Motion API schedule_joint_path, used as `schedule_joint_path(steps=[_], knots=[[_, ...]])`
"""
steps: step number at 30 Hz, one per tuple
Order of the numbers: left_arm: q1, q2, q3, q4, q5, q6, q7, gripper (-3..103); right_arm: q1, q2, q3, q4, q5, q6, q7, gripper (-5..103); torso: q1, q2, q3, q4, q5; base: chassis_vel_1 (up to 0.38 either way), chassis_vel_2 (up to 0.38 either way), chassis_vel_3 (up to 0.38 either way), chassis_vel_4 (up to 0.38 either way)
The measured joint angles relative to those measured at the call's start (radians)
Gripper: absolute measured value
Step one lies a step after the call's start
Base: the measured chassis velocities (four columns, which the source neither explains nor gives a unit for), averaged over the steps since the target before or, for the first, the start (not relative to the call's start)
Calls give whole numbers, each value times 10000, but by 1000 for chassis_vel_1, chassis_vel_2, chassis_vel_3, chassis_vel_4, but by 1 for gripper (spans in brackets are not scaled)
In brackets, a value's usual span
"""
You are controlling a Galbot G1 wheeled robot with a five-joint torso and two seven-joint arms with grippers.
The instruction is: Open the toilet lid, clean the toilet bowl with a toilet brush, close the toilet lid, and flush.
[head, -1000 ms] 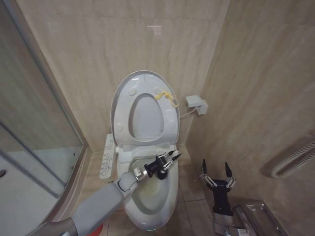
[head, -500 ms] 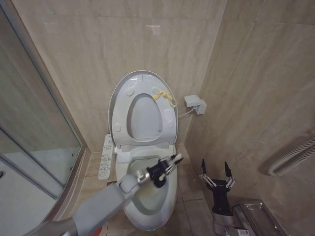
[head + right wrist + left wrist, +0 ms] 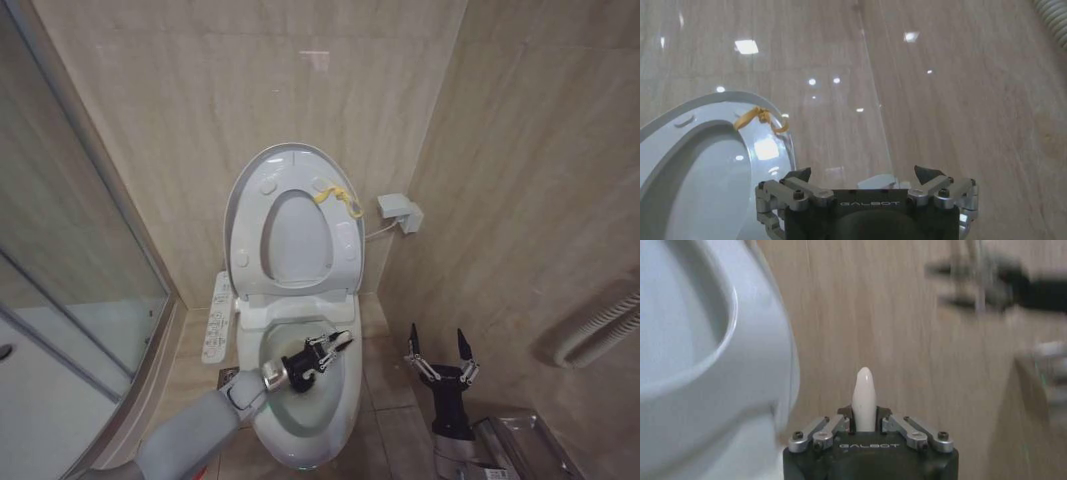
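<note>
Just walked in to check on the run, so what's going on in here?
The toilet lid is up against the wall. The left gripper is over the toilet bowl, shut on the white handle of the toilet brush. The right gripper waits open beside the bowl, near the wall. The bowl's inside looks yellowish.

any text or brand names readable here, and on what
"GALBOT" on the left gripper body, left wrist view.
"GALBOT" on the right gripper body, right wrist view.
Button panel beside the toilet bowl: markings too small to read.
</note>
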Motion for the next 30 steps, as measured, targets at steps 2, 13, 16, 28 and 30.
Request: schedule_joint_path(steps=[2,13,16,28,30], knots=[[-87,-138,52,-402,-62,58,-52,22,61,0,37,-17,33,-10,7,100,-2,2,-3,-19,-3,0,0,0,0],[-91,262,262,156,-176,-100,122,22,115,1,-21,-109,40,-39,-6,100,1,-1,1,7,2,-20,-2,-5,2],[-305,148,453,-599,-349,30,50,22,156,0,-5,-163,17,-25,-6,100,-1,2,-3,-24,0,-44,-10,-15,-23],[9,-5,225,-911,-546,210,68,22,216,1,41,-335,11,12,-2,100,-2,3,-3,-23,-2,-8,-2,4,3],[66,-10,213,-667,-484,193,71,22,207,-3,50,-350,16,29,-4,100,0,2,-2,-21,1,-40,-69,-24,-25]])
